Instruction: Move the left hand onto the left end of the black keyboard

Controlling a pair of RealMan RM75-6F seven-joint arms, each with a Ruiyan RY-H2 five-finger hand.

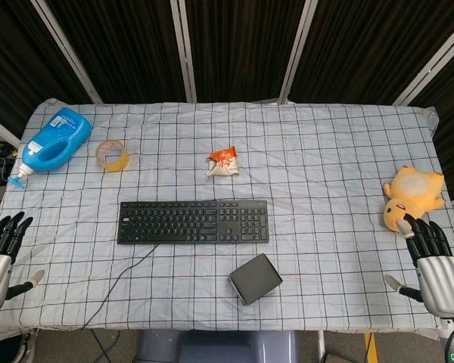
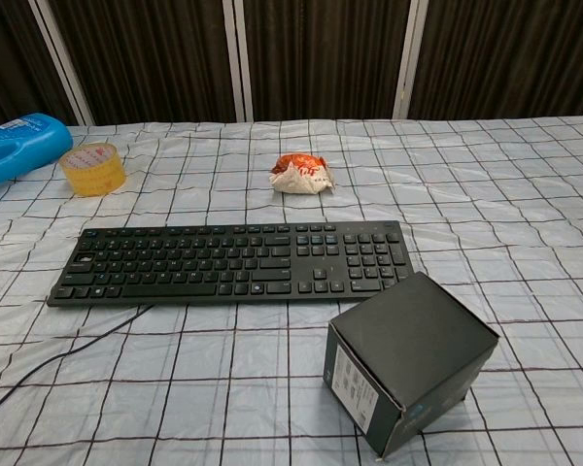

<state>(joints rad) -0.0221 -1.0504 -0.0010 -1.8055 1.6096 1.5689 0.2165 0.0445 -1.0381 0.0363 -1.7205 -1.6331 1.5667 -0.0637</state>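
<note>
Black flat plastic keyboard (image 1: pixel 193 221), blue plastic bottle (image 1: pixel 54 139), yellow plush toy (image 1: pixel 411 197), white grid-checked cloth over the bench (image 1: pixel 333 151).

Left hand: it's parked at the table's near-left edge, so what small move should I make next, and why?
Probably lift the left hand and carry it forward and inward toward the black keyboard's left end. The hand sits open at the table edge, touching nothing, well short of the keys; only bare cloth lies between, the cable trailing further inward.

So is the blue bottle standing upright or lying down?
Lying down. The blue bottle rests on its side at the table's far left corner, nozzle end pointing toward the table's left edge, beside the tape roll.
</note>
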